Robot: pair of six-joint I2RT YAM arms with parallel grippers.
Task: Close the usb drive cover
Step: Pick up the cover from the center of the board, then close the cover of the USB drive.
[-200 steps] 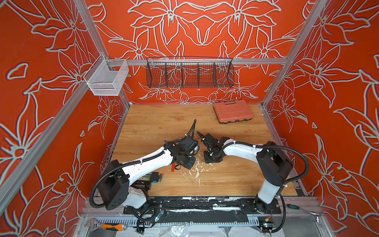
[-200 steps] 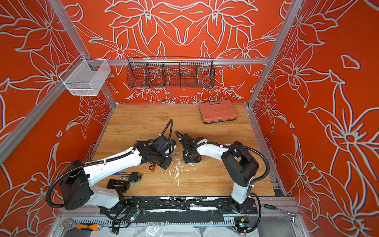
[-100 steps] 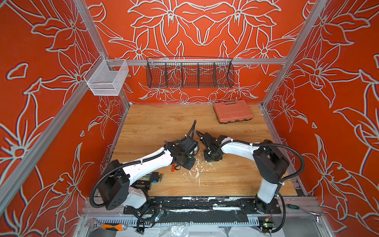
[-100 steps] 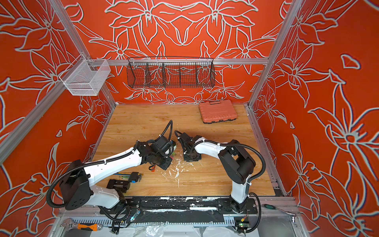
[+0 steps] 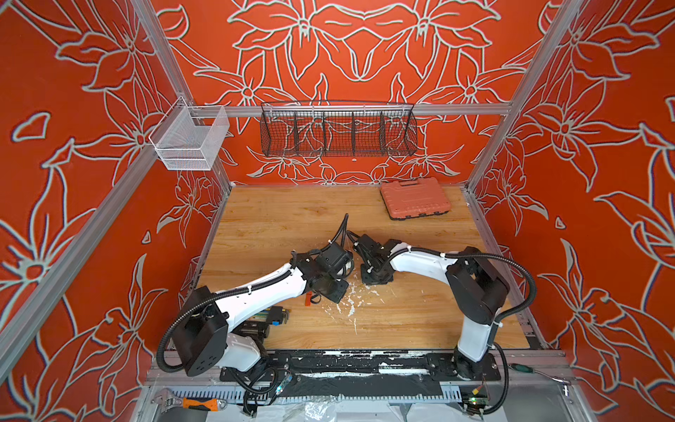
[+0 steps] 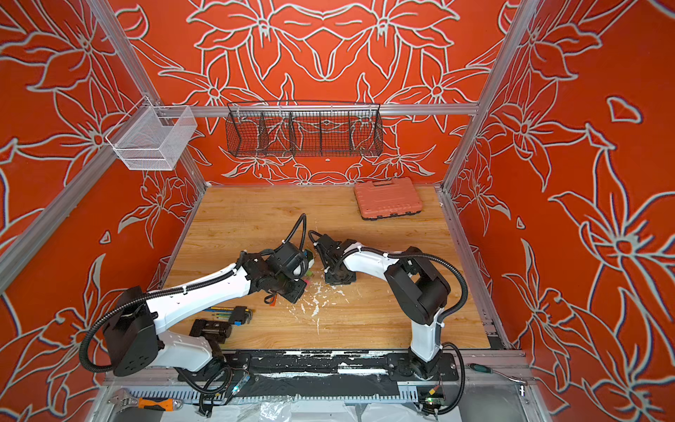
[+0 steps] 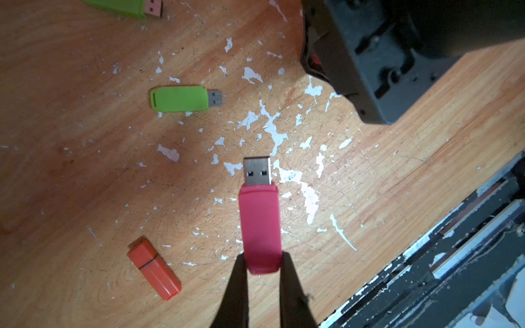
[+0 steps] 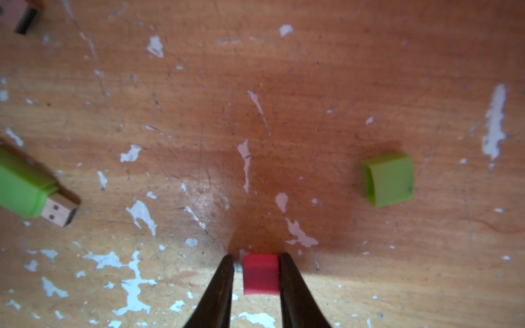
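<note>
Drive: the red USB drive [image 7: 260, 227] was held over the table [image 5: 292, 219] with its metal plug [image 7: 257, 171] bare and pointing away from the fingers. It was well apart from the orange tool case [image 5: 414, 199], on the side of the case toward the arm bases.
Cover: the red cap [image 8: 261, 274] lay on the table, off the drive, also well apart from the tool case on that same side.
Left gripper: the left gripper [image 7: 262, 255] was clamped tight on the drive's rear end, leaving body and plug projecting free.
Right gripper: the right gripper [image 8: 255, 255] stood narrowly apart at table level, straddling the cap. One finger [image 8: 289, 284] lay against the cap's side and a sliver of table showed at the other, so a firm hold could not be confirmed.
Step in hand: judged to be the pick-up of the cap, with the drive presented and the cover not yet on.
Next move: it likely called for completing the pinch, lifting the cap and turning its open mouth toward the plug, then pushing along the drive's axis until seated. An off-centre pinch might let so small a cap twist out.
Bystanders: a green drive [image 7: 179, 98], a green cap [image 8: 389, 180] and an orange drive [image 7: 154, 268] lay on the table, all well apart from the tool case.
</note>
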